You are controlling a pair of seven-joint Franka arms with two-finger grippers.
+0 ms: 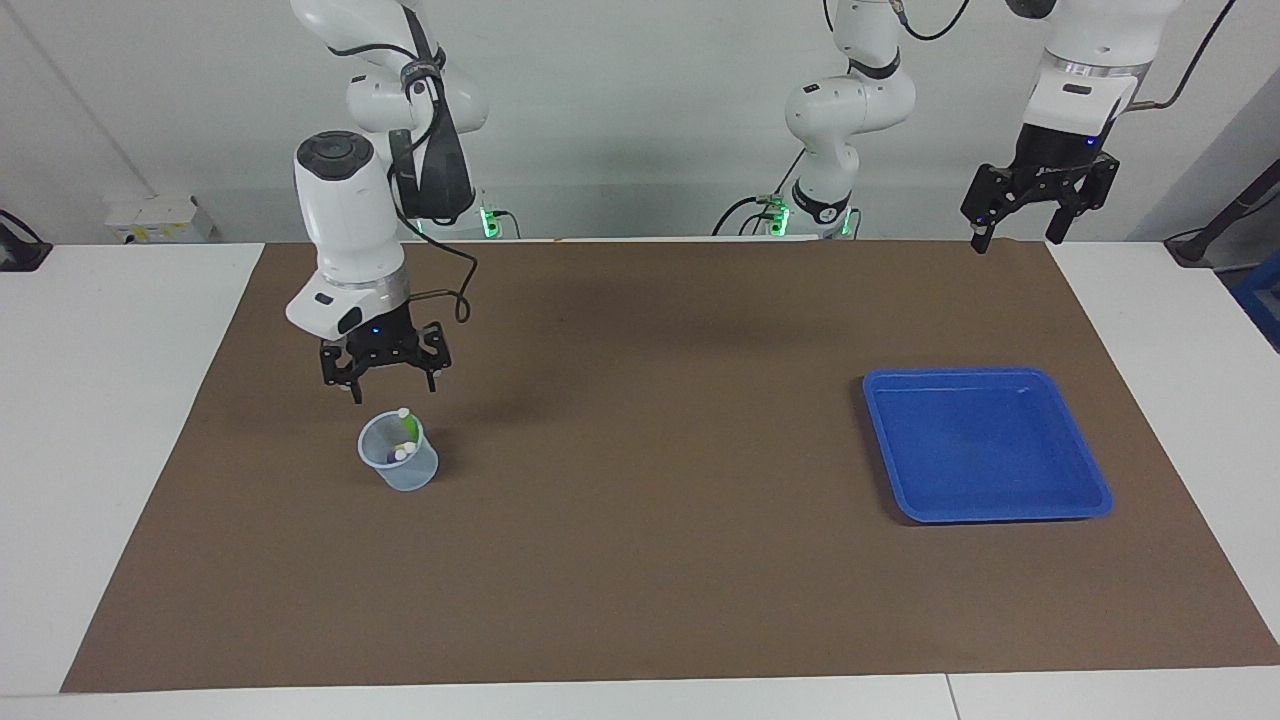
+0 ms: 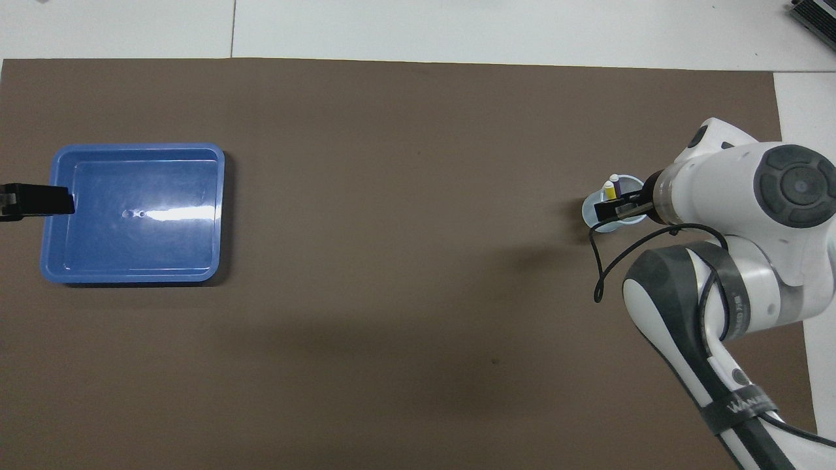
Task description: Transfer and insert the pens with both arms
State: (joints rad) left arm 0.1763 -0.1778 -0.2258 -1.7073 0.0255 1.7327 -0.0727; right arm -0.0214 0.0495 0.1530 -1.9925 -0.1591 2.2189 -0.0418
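A clear plastic cup [image 1: 398, 455] stands on the brown mat toward the right arm's end. The green pen [image 1: 409, 426] leans inside it, pale cap up, beside other pale caps. From overhead, the yellow pen [image 2: 609, 190] and a bit of the purple one show in the cup [image 2: 597, 210]. My right gripper [image 1: 385, 385] hangs open just above the cup, holding nothing, and partly covers it in the overhead view [image 2: 619, 207]. My left gripper [image 1: 1030, 235] waits open, raised high; from overhead one finger [image 2: 46, 200] reaches over the tray's rim.
An empty blue tray [image 1: 1085, 470] lies on the mat toward the left arm's end, also in the overhead view [image 2: 130, 149]. The brown mat [image 1: 650, 500] covers most of the white table. A black cable loops off the right wrist.
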